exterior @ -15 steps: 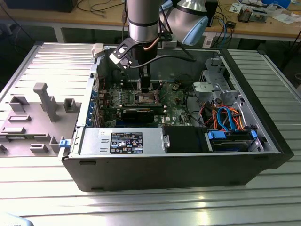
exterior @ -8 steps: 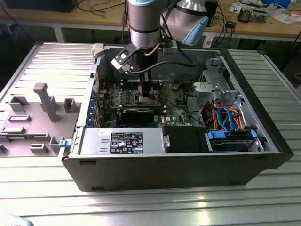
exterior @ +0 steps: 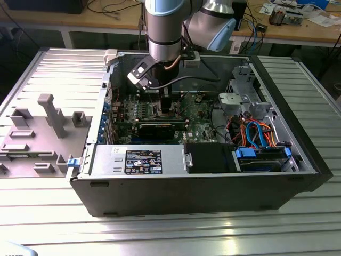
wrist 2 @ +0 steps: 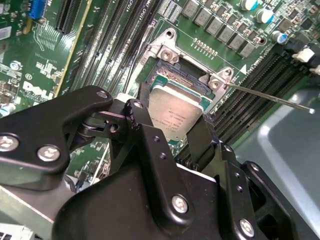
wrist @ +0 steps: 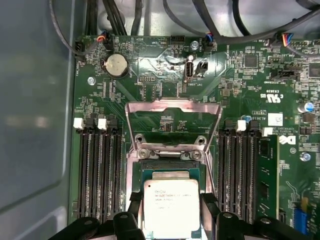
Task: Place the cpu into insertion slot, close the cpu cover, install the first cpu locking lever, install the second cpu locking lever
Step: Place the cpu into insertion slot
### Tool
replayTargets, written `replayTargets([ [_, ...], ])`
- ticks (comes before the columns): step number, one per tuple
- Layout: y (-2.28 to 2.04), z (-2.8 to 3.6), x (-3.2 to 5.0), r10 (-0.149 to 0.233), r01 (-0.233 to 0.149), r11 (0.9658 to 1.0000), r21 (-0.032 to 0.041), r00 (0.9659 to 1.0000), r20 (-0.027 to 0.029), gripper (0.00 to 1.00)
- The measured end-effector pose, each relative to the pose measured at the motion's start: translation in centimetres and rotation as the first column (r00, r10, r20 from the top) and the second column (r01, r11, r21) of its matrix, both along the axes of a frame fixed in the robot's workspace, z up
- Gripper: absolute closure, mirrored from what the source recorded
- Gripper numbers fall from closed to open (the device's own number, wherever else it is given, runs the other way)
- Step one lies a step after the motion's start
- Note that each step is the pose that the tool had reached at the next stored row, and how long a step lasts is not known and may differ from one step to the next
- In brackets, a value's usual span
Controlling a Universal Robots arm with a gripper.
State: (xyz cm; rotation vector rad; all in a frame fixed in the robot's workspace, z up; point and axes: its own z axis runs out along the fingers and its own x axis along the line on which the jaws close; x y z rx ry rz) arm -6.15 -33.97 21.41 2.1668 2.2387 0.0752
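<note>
My gripper [wrist 2: 170, 120] is shut on the cpu [wrist 2: 175, 112], a small square chip with a dull silver top, its black fingers [wrist 2: 137, 125] pressing on two opposite edges. The cpu [wrist: 171, 205] sits level just over the open insertion slot [wrist: 170, 167], covering most of it; I cannot tell whether it touches. The cpu cover [wrist: 170, 106], a thin silver frame, is flipped back at a steep angle above the board beyond the slot. A thin metal locking lever [wrist 2: 270, 97] sticks out free from the slot's corner. In the exterior view the gripper [exterior: 168, 104] reaches down into the open computer case [exterior: 202, 181].
Black memory slots [wrist: 97, 170] flank the socket on both sides. A long black expansion card [exterior: 160, 127] lies near the gripper. Cables [exterior: 256, 133] and a drive bay [exterior: 261, 157] fill the case at the exterior view's right. A grey fixture [exterior: 50, 114] stands on the ribbed table at the left.
</note>
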Motion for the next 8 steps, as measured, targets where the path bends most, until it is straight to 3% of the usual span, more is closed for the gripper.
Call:
replayTargets([
  [3,0.0,-0.47,0.03,-0.003,0.003,1.0,0.0,1.0,-0.0004,0.45],
  [5,0.06,-1.47,0.06,-0.041,0.041,0.9992,-0.0003,0.9992,-0.0007,0.45],
  [8,0.31,-1.79,0.07,-0.045,0.045,0.999,-0.0008,0.999,-0.001,0.45],
])
